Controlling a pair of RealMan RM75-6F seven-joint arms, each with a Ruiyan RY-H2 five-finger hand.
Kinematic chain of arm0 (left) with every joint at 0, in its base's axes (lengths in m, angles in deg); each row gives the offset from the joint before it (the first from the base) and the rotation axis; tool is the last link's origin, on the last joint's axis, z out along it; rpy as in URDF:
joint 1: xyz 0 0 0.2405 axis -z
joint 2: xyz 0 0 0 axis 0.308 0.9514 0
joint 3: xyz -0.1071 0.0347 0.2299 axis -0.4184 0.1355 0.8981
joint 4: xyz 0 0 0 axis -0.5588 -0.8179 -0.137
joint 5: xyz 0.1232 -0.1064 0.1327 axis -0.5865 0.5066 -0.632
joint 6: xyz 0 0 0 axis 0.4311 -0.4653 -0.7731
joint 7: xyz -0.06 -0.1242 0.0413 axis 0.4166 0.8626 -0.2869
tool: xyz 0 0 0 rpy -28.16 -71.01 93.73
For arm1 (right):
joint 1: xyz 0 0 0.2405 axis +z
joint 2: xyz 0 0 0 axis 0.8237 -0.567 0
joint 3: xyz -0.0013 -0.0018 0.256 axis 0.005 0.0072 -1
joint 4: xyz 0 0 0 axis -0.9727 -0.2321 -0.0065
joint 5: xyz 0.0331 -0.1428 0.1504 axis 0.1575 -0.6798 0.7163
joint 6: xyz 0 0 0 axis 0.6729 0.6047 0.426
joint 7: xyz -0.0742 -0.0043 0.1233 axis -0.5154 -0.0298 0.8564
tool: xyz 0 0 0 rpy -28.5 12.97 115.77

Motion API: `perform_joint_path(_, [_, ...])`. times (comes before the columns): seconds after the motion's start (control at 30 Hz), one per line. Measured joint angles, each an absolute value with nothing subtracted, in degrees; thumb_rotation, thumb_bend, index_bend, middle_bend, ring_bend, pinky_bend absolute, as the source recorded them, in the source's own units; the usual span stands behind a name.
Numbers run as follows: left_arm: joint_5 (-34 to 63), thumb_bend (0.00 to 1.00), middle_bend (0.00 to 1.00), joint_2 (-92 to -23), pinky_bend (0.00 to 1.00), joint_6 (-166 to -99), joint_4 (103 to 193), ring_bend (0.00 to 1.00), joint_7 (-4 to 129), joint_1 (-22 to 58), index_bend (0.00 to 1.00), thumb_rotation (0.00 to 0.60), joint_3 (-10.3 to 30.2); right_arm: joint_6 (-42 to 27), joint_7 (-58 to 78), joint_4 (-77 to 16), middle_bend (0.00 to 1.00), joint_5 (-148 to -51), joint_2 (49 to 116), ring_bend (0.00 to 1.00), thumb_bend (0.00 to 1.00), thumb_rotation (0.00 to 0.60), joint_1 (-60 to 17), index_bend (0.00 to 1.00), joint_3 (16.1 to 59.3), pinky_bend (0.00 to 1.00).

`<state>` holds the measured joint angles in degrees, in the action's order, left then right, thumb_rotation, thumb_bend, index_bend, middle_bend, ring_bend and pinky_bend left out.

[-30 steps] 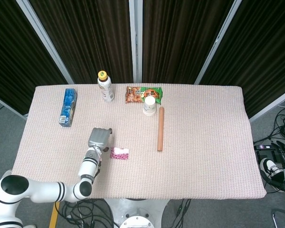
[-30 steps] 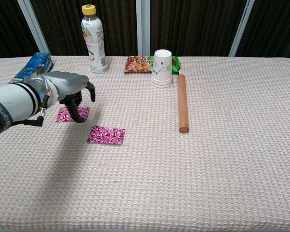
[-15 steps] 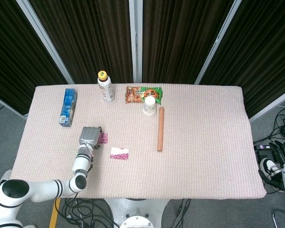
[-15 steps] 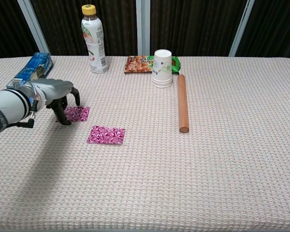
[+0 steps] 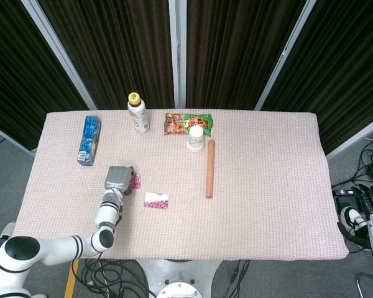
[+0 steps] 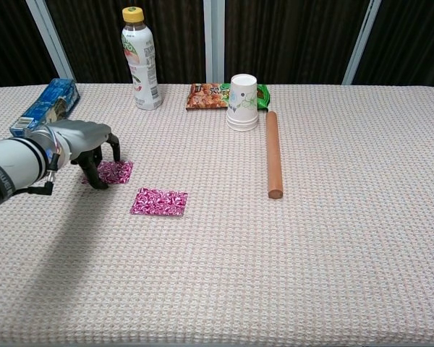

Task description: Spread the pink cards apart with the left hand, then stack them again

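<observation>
Two pink patterned cards lie apart on the table cloth. One card (image 6: 159, 202) (image 5: 156, 200) lies free near the table's middle-left. The other card (image 6: 116, 171) (image 5: 135, 180) sits left of it and a little further back. My left hand (image 6: 87, 141) (image 5: 118, 177) arches over that card's left edge, with its dark fingertips (image 6: 100, 181) touching it and nothing gripped. My right hand (image 5: 368, 200) hangs off the table at the far right, fingers apart and holding nothing.
A blue box (image 6: 46, 103) lies at the back left. A yellow-capped bottle (image 6: 140, 61), a snack packet (image 6: 206, 96) and stacked paper cups (image 6: 242, 102) stand along the back. A wooden rolling pin (image 6: 273, 152) lies right of the cards.
My left hand has drawn back to the left, uncovering more of the rear card. Both cards lie about where they were, and the right hand is still.
</observation>
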<state>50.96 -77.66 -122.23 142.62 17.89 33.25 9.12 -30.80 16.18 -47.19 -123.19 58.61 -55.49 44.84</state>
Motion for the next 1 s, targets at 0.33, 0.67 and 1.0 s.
perform_joint_path(0.33, [50.1,0.26,0.88,-77.5,0.96,-122.2,142.7,0.86,18.1,32.9,0.45,0.600,8.2,-30.9,15.6,-47.8,0.07,-123.3,58.5,0.00,0.16,0.511,-55.5,0.11,44.8,0.00])
perform_joint_path(0.67, [51.0,0.26,0.88,-74.5,0.96,-124.4,152.2,0.86,15.9,33.8,0.45,0.600,6.7,-30.8,16.8,-46.7,0.07,-123.2,58.8,0.00,0.16,0.505,-55.4,0.11,44.8,0.00])
perform_joint_path(1.0, [55.4,0.26,0.88,-74.6,0.96,-129.3,162.3,0.86,10.0,37.2,0.44,0.600,6.2,-30.4,18.4,-45.2,0.07,-123.0,59.2,0.00,0.16,0.510,-55.4,0.11,44.9,0.00])
